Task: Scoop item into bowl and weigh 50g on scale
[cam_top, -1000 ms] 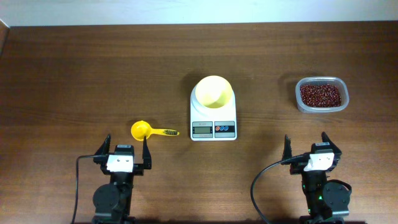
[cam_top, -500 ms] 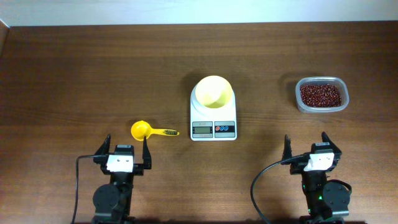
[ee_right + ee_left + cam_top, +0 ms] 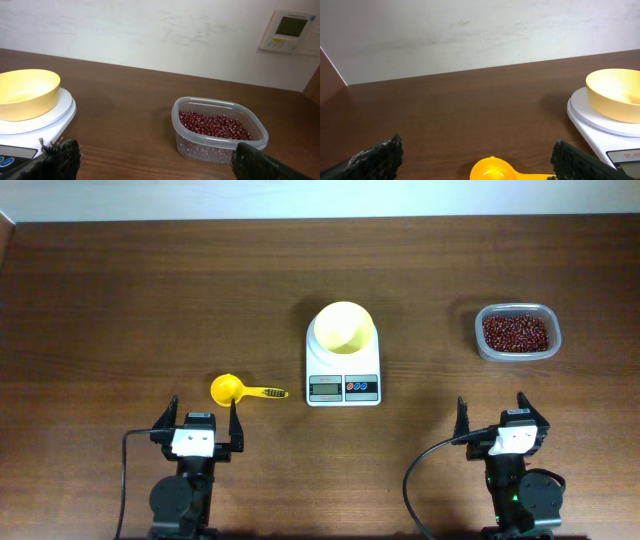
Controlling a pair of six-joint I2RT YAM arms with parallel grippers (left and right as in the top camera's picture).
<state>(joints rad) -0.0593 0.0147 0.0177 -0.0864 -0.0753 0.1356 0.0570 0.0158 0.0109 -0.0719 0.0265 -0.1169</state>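
Overhead view, stock of the desk [image 3: 120,300] as I find it.

1. Item: tiny, glossy, dark red-brown beans [image 3: 516,332], a loose heap in a clear rounded-rectangular plastic tub [image 3: 480,335] at the far right, well apart from the scale. Judged hard, smooth and quick to roll. I cannot pinch them, so they must be carried in the scoop, held level.
2. Small yellow plastic scoop [image 3: 240,390]: lies flat on the desk, just ahead of my left pincer [image 3: 204,408], with its cup to the left and its handle toward the scale. Probably light and stiff. Best hold is across the thin handle, near its end. It lies low, so my fingers must come right down to the wood.
3. Small round pale yellow bowl [image 3: 342,326]: stands upright on the scale's platform, with no beans visible in it. It looks light and may slide if knocked, so it is best left untouched.
4. Small white square digital scale [image 3: 343,388]: sits at the middle of the desk, with its screen and buttons facing me. The reading is too small to tell.
5. Left pincer: spread wide, holding nothing.
6. My right pincer [image 3: 491,402]: spread wide, holding nothing, short of the tub. The tub looks thin-walled and light and may skid when the scoop digs in. I could steady it by a rim.
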